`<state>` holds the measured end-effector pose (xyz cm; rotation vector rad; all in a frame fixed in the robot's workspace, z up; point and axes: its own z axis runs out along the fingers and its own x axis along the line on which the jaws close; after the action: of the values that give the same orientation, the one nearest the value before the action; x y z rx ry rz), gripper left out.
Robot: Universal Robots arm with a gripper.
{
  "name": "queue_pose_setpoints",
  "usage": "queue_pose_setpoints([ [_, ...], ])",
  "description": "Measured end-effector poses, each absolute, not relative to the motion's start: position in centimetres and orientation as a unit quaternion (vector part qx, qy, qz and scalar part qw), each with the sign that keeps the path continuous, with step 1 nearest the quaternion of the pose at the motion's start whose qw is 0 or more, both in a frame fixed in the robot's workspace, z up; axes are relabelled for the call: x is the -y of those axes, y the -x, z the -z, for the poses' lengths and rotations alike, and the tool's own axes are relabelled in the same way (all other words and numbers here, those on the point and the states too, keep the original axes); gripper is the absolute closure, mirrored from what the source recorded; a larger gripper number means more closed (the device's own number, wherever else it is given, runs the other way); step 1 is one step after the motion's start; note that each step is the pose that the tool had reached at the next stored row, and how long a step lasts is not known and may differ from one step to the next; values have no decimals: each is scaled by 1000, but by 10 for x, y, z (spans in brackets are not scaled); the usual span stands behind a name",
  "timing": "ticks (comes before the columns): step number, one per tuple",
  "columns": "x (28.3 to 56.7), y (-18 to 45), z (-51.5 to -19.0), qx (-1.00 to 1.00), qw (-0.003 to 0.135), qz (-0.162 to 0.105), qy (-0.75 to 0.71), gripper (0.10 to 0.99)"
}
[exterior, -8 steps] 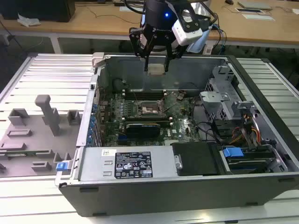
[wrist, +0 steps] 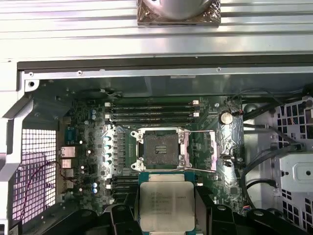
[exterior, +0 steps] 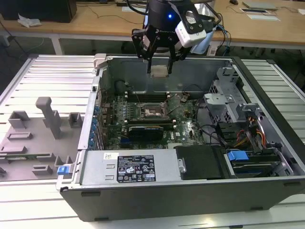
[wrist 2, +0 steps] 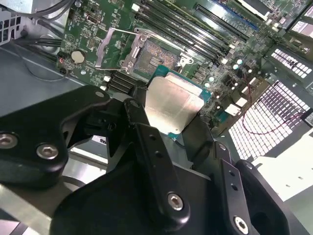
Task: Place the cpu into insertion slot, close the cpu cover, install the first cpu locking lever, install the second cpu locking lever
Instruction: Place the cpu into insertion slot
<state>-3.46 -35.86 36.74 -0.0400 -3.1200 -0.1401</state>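
A pale wooden desk [exterior: 95, 24] runs behind a slatted grey metal worktable [exterior: 52, 76] under even indoor light.

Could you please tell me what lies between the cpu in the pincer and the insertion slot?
Nothing: in the exterior view the cpu hangs above the insertion slot with only open air between them.

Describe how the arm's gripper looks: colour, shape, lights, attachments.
The gripper is matte black, with jointed linkage fingers pinned by silver screws. A blue light glows on its black body, and a white camera module is mounted beside it.
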Motion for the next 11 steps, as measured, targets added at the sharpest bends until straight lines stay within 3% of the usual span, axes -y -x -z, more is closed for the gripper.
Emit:
queue_pose_setpoints([
  [11,359,35,-340,999,9,45,13,545],
])
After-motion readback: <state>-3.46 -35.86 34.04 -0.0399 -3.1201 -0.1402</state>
